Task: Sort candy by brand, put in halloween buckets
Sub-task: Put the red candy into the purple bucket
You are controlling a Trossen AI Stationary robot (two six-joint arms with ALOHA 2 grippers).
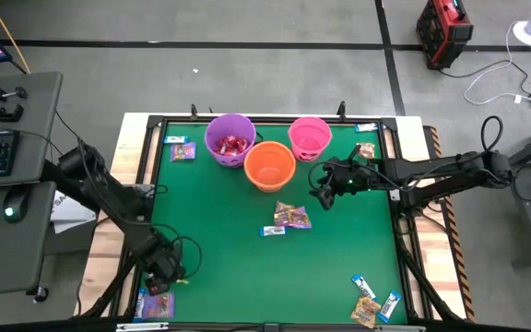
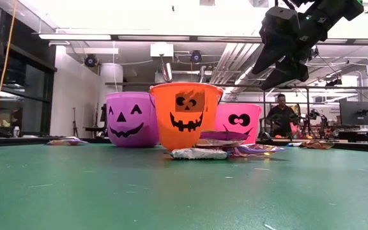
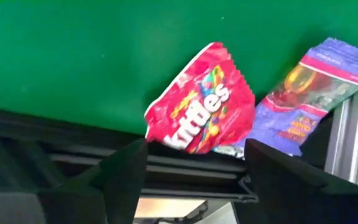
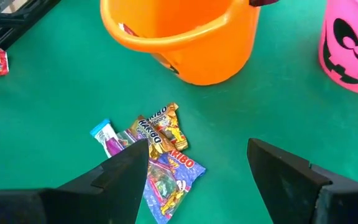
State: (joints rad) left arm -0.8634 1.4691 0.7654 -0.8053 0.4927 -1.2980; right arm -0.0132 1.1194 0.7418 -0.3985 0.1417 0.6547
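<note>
table (image 1: 229, 277) green | buckets: purple (image 1: 230, 138), orange (image 1: 269, 166), pink (image 1: 310, 136) at far edge | R gripper (image 1: 324, 189) wide, empty, above candy pile (image 1: 290, 218) | L gripper (image 1: 161, 273) wide, near-left corner, red candy (image 3: 201, 102) just ahead

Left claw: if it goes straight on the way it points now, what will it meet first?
Most likely the red Skittles packet, lying right ahead of the open left claw at the table's near left corner. A purple candy packet lies beside it, off the line. Depth is hard to judge.
</note>
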